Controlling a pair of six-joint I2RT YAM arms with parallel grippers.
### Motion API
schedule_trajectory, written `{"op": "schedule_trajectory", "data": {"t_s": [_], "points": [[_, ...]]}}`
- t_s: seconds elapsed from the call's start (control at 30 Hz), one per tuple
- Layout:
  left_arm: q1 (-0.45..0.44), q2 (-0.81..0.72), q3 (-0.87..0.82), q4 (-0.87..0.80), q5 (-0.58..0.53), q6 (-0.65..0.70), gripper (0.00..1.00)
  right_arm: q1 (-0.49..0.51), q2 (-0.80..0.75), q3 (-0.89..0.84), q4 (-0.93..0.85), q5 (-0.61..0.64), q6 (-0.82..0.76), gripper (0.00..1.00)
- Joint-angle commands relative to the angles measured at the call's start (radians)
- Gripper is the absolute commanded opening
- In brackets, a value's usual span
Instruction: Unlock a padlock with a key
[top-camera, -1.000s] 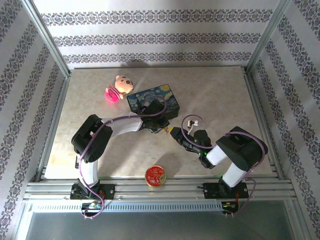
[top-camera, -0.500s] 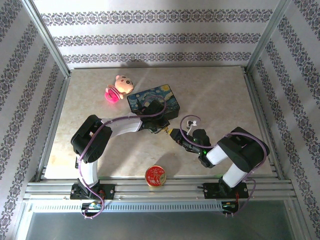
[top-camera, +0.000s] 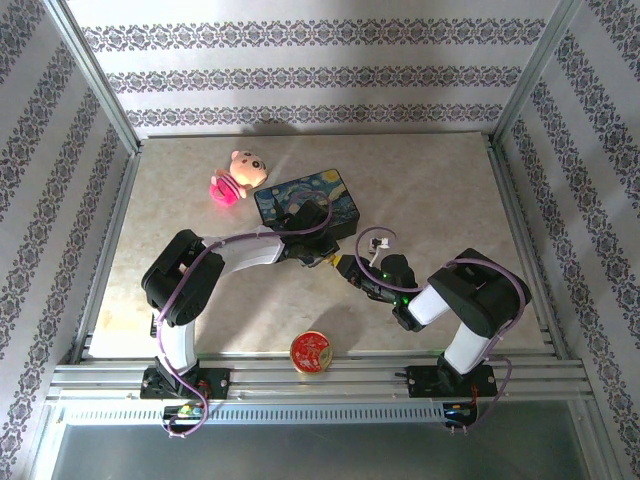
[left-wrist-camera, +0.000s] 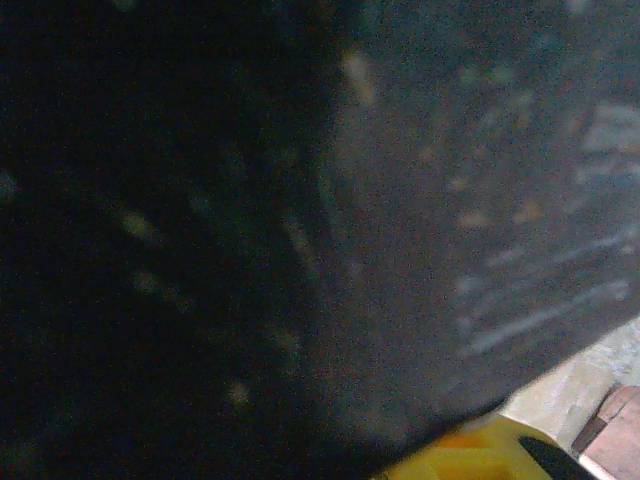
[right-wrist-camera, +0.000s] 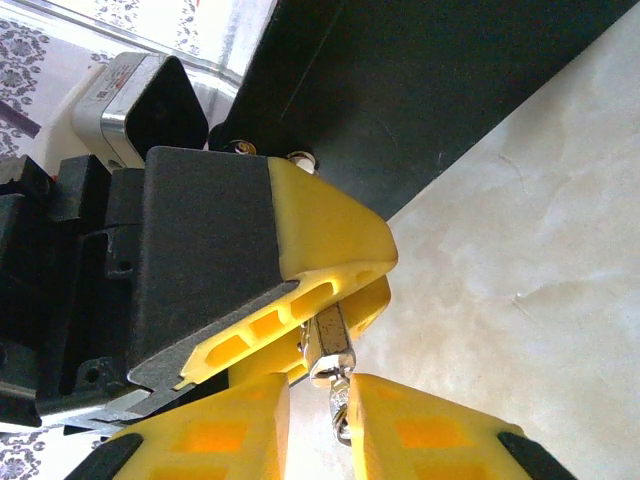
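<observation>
The tiny brass padlock (right-wrist-camera: 330, 340) is clamped between the yellow fingers of my left gripper (right-wrist-camera: 345, 300), keyhole end facing my right gripper (right-wrist-camera: 320, 430). The small silvery key (right-wrist-camera: 340, 412) sits between the right fingers, its tip at the padlock's underside. From above, the left gripper (top-camera: 322, 258) and right gripper (top-camera: 349, 270) meet just in front of the painted box (top-camera: 305, 195). The padlock itself is too small to make out there. The box's dark side (left-wrist-camera: 300, 200) is blurred in the left wrist view, with a yellow finger (left-wrist-camera: 460, 460) at the bottom edge.
A pink plush toy (top-camera: 235, 175) lies behind and left of the box. A round red-gold tin (top-camera: 311, 351) stands near the front rail. The box's dark wall (right-wrist-camera: 430, 90) rises right behind the left gripper. Bare tabletop (top-camera: 440, 200) lies to the right.
The right gripper has crept a little left and forward toward the left gripper, closing the gap. The left arm has barely moved.
</observation>
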Motion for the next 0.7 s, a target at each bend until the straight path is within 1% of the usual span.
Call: {"op": "schedule_trajectory", "data": {"t_s": [0.0, 0.4, 0.67], "points": [[-0.002, 0.01, -0.035, -0.062, 0.124, -0.039, 0.27, 0.004, 0.009, -0.009, 0.016, 0.017, -0.007, 0.24], [-0.002, 0.01, -0.039, -0.061, 0.122, -0.043, 0.27, 0.017, -0.057, -0.068, -0.013, 0.056, -0.013, 0.24], [-0.002, 0.012, -0.043, -0.054, 0.126, -0.047, 0.27, 0.042, -0.042, -0.01, -0.047, 0.048, -0.033, 0.24]]}}
